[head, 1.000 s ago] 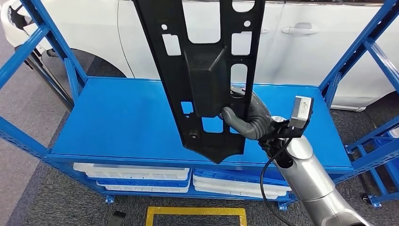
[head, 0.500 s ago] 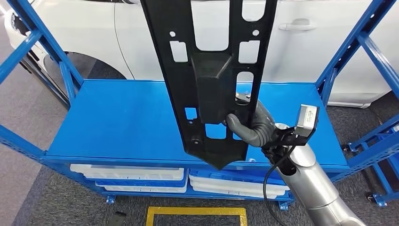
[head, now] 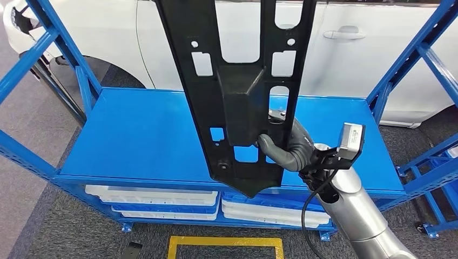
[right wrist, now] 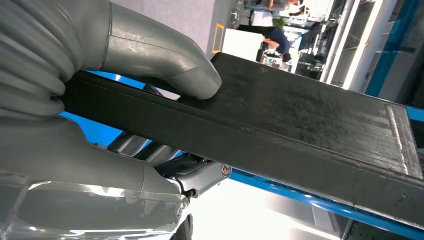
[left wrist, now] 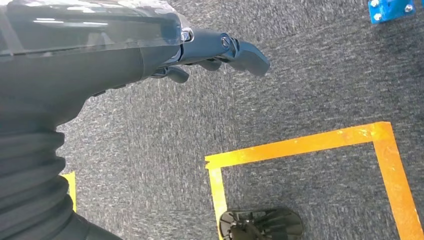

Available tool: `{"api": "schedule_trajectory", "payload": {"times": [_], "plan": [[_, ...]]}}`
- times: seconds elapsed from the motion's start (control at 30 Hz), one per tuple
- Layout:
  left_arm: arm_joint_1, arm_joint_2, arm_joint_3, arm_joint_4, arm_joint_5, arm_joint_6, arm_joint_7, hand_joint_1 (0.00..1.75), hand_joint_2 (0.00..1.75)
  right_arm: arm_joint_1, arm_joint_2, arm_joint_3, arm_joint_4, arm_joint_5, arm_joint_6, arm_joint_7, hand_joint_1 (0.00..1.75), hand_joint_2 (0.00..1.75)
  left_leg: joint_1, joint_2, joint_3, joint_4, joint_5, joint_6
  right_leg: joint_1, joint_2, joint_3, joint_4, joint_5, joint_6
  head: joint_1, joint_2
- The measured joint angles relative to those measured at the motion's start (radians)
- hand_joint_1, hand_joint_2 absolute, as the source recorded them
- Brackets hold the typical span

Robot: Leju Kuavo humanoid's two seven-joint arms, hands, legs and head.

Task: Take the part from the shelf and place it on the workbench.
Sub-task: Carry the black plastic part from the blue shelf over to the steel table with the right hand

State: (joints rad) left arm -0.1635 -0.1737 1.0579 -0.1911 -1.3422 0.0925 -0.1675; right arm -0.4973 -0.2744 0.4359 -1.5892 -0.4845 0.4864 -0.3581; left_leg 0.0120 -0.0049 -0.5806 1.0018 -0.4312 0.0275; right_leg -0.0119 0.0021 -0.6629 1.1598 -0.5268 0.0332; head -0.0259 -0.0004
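Head view: I see the right hand [head: 286,141] gripping the black part [head: 237,91], a long flat panel pierced by rectangular and round cut-outs with a raised boxy block at its middle. The part stands nearly upright, tilted slightly, its pointed lower end hanging just above the front edge of the blue shelf [head: 135,140] and its upper end running out of the picture. The hand meets the part at the lower right edge, beside the raised block, with the grey thumb hooked across the front face and the darker fingers behind. Right wrist view: the thumb [right wrist: 165,60] presses on 1 face of the part [right wrist: 310,130] while the fingers close from the opposite side, so the panel edge is clamped between them. Left wrist view: I see the left hand [left wrist: 200,50] hanging over grey carpet [left wrist: 300,80] with nothing in it, fingers loosely extended and apart, above a yellow tape outline [left wrist: 310,145]. Behind the shelf stands a white car [head: 351,54]; white trays [head: 162,202] lie on the lower level.
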Motion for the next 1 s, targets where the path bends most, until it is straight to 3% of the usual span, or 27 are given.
{"api": "schedule_trajectory", "payload": {"times": [0.07, 0.1, 0.13, 0.2, 0.27, 0.33, 0.4, 0.43, 0.5, 0.57, 0.6, 0.63, 0.73, 0.77, 0.9, 0.97, 1.0], "plan": [[0.001, 0.000, 0.001, 0.000, 0.001, -0.001, 0.000, 0.00, 1.75, 0.006, 0.000, 0.000, 0.000, 0.000, 0.000, 0.002, 1.75, 1.75, -0.001, 0.001, -0.003, 0.002, 0.001, 0.002, -0.002, 0.000, -0.055, 0.122, -0.049, 0.005, 0.000, 0.000], [0.001, 0.000, 0.001, 0.000, 0.003, -0.002, 0.001, 0.00, 1.75, 0.010, 0.000, 0.000, 0.000, 0.000, 0.000, 0.003, 1.75, 1.75, -0.001, 0.000, -0.004, 0.004, 0.002, 0.002, -0.002, 0.000, -0.061, 0.139, -0.047, 0.006, 0.000, 0.000], [0.001, 0.000, 0.002, 0.000, 0.005, -0.003, 0.002, 0.00, 1.75, 0.014, 0.000, 0.000, 0.000, 0.000, 0.000, 0.005, 1.75, 1.75, -0.001, 0.000, -0.005, 0.006, 0.002, 0.001, -0.002, 0.000, -0.049, 0.119, -0.028, 0.005, 0.000, 0.000], [0.001, 0.000, 0.002, 0.000, 0.010, -0.005, 0.003, 0.00, 1.75, 0.021, 0.000, 0.000, -0.006, 0.001, 0.000, 0.006, 1.75, 1.75, -0.001, -0.002, -0.006, 0.011, 0.000, -0.002, -0.002, -0.001, 0.019, -0.013, 0.037, -0.001, 0.000, 0.000], [0.000, 0.000, 0.003, 0.000, 0.011, -0.006, 0.003, 0.00, 1.75, 0.030, 0.003, 0.000, -0.017, 0.011, -0.002, 0.005, 1.75, 1.75, -0.005, -0.003, -0.011, 0.018, -0.001, -0.009, 0.003, 0.000, 0.069, -0.119, 0.074, -0.011, 0.000, 0.000], [0.000, 0.000, 0.003, 0.000, 0.011, -0.006, 0.003, 0.00, 1.75, 0.047, 0.008, 0.000, -0.029, 0.027, -0.005, 0.000, 1.75, 1.75, -0.008, -0.003, -0.016, 0.021, 0.002, -0.019, 0.008, 0.001, 0.072, -0.136, 0.077, -0.020, 0.000, 0.000], [0.000, 0.000, 0.003, 0.000, 0.007, -0.006, 0.004, 0.00, 1.75, 0.066, 0.011, -0.001, -0.042, 0.040, -0.009, -0.005, 1.75, 1.75, -0.007, -0.003, -0.022, 0.026, -0.006, -0.030, 0.003, -0.001, 0.067, -0.140, 0.086, -0.033, 0.000, 0.000], [-0.001, 0.000, 0.003, 0.000, 0.004, -0.006, 0.005, 0.00, 1.75, 0.072, 0.012, -0.001, -0.048, 0.043, -0.012, -0.007, 1.75, 1.75, -0.007, -0.002, -0.030, 0.046, -0.027, -0.034, 0.001, -0.002, 0.064, -0.143, 0.091, -0.041, 0.000, 0.000], [-0.003, 0.000, 0.002, 0.000, -0.002, -0.007, 0.011, 0.00, 1.75, 0.087, 0.014, -0.006, -0.063, 0.049, -0.018, -0.010, 1.75, 1.75, -0.004, -0.001, -0.063, 0.143, -0.102, -0.041, 0.000, -0.005, 0.055, -0.146, 0.103, -0.051, 0.000, 0.000], [-0.004, 0.000, 0.002, 0.000, -0.007, -0.009, 0.014, 0.00, 1.75, 0.102, 0.015, -0.012, -0.076, 0.051, -0.021, -0.011, 1.75, 1.75, -0.002, -0.001, -0.098, 0.262, -0.168, -0.047, 0.001, -0.007, 0.040, -0.144, 0.113, -0.053, 0.000, 0.000], [-0.005, 0.000, 0.002, 0.000, -0.008, -0.009, 0.015, 0.00, 1.75, 0.109, 0.015, -0.014, -0.080, 0.052, -0.021, -0.012, 1.75, 1.75, -0.001, -0.001, -0.098, 0.288, -0.178, -0.048, 0.001, -0.007, 0.031, -0.142, 0.118, -0.052, 0.000, 0.000], [-0.006, 0.000, 0.002, 0.000, -0.009, -0.010, 0.015, 0.00, 1.75, 0.115, 0.015, -0.015, -0.084, 0.052, -0.022, -0.012, 1.75, 1.75, 0.000, -0.001, -0.080, 0.275, -0.169, -0.049, 0.001, -0.007, 0.021, -0.139, 0.124, -0.051, 0.000, 0.000], [-0.013, 0.001, 0.001, 0.000, -0.010, -0.012, 0.015, 0.00, 1.75, 0.127, 0.015, -0.021, -0.102, 0.053, -0.021, -0.012, 1.75, 1.75, -0.001, -0.001, 0.043, 0.082, -0.106, -0.043, 0.002, -0.005, -0.002, -0.131, 0.142, -0.039, 0.000, 0.000], [-0.016, 0.001, 0.001, 0.000, -0.010, -0.012, 0.015, 0.00, 1.75, 0.129, 0.015, -0.023, -0.106, 0.053, -0.021, -0.012, 1.75, 1.75, -0.003, -0.002, 0.068, 0.036, -0.094, -0.039, 0.002, -0.005, -0.005, -0.131, 0.149, -0.033, 0.000, 0.000], [-0.016, 0.001, 0.000, 0.000, -0.010, -0.014, 0.014, 0.00, 1.75, 0.139, 0.014, -0.031, -0.113, 0.053, -0.020, -0.012, 1.75, 1.75, -0.007, -0.002, 0.064, 0.012, -0.064, -0.015, 0.001, -0.003, -0.011, -0.139, 0.171, -0.007, 0.000, 0.000], [-0.018, 0.001, 0.000, 0.000, -0.010, -0.014, 0.013, 0.00, 1.75, 0.144, 0.012, -0.035, -0.116, 0.053, -0.020, -0.012, 1.75, 1.75, -0.003, 0.002, 0.050, 0.006, -0.041, -0.002, -0.001, -0.002, -0.024, -0.119, 0.136, 0.001, 0.000, 0.000], [-0.019, 0.001, 0.000, 0.000, -0.009, -0.014, 0.013, 0.00, 1.75, 0.145, 0.012, -0.037, -0.116, 0.053, -0.020, -0.013, 1.75, 1.75, -0.002, 0.004, 0.041, 0.006, -0.032, 0.003, -0.003, -0.001, -0.036, -0.088, 0.096, 0.004, 0.000, 0.000]]}}
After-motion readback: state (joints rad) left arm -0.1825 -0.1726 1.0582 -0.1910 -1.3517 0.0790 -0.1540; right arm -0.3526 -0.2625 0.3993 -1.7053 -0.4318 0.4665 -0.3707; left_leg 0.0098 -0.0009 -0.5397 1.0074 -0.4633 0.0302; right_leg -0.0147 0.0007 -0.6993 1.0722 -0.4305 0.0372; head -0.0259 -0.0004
